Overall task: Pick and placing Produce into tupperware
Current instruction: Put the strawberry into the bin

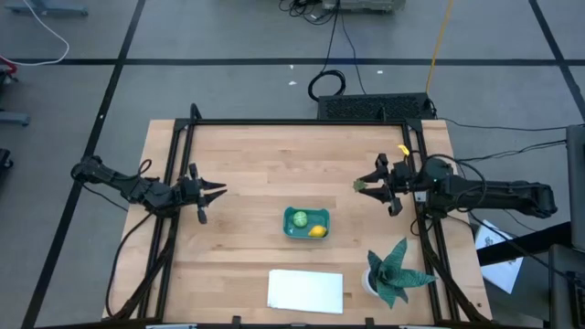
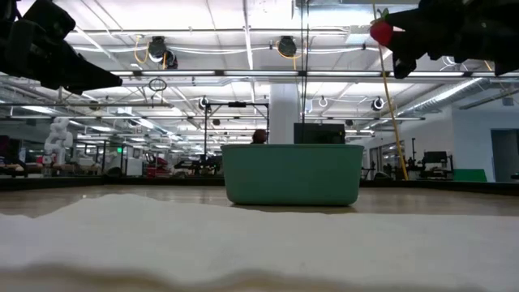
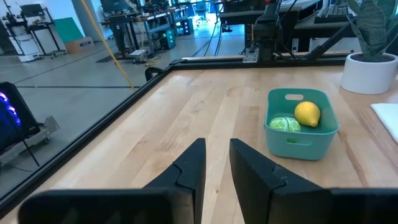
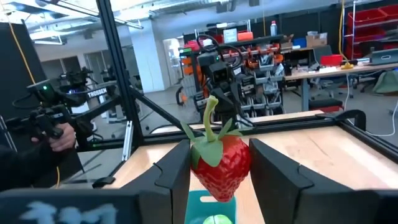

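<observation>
The right gripper [image 4: 219, 167], clamped on the toy strawberry [image 4: 219, 165], hangs raised, with the teal tub [image 1: 305, 223] lying toward the table's middle.

Two dark arms on show here, both matte black, built of chunky jointed segments. The left arm [image 1: 128, 185] trails thin black cables along its links. The right arm [image 1: 498, 195] looks bulkier, a long smooth black tube ending in a blocky wrist. The left gripper [image 3: 216, 168] carries two flat, angular black fingers [image 3: 191, 167] with bevelled edges. The right gripper [image 4: 217, 168] shows the same wedge-shaped black fingers [image 4: 174, 171] on a wide black base.
</observation>
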